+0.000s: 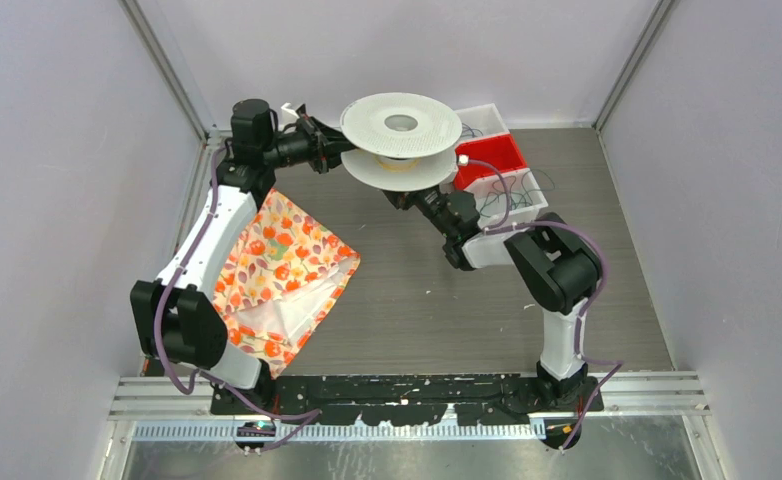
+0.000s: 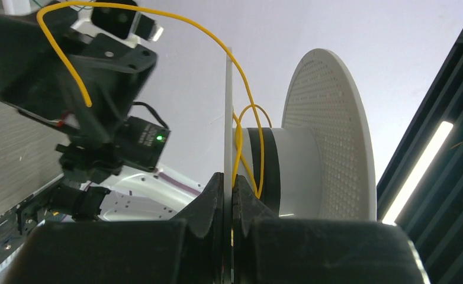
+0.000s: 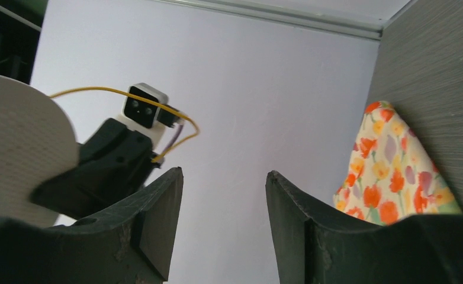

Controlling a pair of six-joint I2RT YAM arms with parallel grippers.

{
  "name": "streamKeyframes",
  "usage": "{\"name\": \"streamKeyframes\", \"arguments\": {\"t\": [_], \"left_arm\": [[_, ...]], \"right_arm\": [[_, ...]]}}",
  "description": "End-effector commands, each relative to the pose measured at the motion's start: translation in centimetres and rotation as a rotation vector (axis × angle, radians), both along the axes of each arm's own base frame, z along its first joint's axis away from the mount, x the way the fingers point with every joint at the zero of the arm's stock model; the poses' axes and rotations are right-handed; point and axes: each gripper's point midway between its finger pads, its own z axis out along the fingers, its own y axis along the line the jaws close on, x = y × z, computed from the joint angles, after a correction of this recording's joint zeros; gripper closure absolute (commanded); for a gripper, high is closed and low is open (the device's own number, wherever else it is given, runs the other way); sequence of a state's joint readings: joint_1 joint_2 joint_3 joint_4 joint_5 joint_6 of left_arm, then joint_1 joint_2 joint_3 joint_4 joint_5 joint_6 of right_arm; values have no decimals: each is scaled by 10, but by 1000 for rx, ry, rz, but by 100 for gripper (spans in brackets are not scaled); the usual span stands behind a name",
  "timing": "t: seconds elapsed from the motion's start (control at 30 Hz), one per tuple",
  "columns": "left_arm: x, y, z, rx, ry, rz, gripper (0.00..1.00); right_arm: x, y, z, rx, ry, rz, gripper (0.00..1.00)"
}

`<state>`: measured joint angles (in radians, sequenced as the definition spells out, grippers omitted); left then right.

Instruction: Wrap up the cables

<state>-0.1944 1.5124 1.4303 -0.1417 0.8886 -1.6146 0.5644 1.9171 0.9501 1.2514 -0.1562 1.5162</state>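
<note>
Left gripper (image 2: 228,192) is clamped on the flange edge of the spool (image 2: 330,136), arm stretched forward, wrist turned rightward. Yellow cable (image 2: 260,151) loops the hub just beyond its fingertips and arches away loose. Right gripper (image 3: 224,177), fingers spread, sits under the spool, elbow bent.

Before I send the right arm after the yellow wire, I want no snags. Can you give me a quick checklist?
1. Left gripper holds the spool: ok, shut on the thin flange's rim.
2. Right gripper free: ok, open with nothing between its fingers.
3. Yellow wire on the hub: ok, it loops around it.
4. Wire snug: not ok, a slack loop stands off the hub.
5. Wire's free end held: not ok, neither gripper has it.
6. Cloth out of the way: ok, it lies on the table under the left arm, apart from the spool.
</note>
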Motion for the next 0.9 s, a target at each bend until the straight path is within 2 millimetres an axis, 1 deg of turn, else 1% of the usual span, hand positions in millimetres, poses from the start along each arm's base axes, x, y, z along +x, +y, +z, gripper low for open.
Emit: {"name": "streamKeyframes", "arguments": {"t": [0.0,0.1,0.13,0.23,0.53,0.87], "left_arm": [[-22,2,44,-70,-124,-13,99],[-23,2,43,-77,-111,-11,100],[-23,2,46,-83,-129,-12,100],[-23,2,47,-89,-131,-14,99],[-24,2,50,-104,-137,-17,99],[-25,3,48,-108,-133,-12,100]], "right_arm": [[14,-10,27,7,-216,-188,41],[16,4,29,-21,-263,-177,41],[16,8,30,-26,-276,-172,41],[17,16,33,-27,-300,-168,41],[20,25,38,-13,-315,-173,41],[23,35,53,20,-346,-170,42]]}}
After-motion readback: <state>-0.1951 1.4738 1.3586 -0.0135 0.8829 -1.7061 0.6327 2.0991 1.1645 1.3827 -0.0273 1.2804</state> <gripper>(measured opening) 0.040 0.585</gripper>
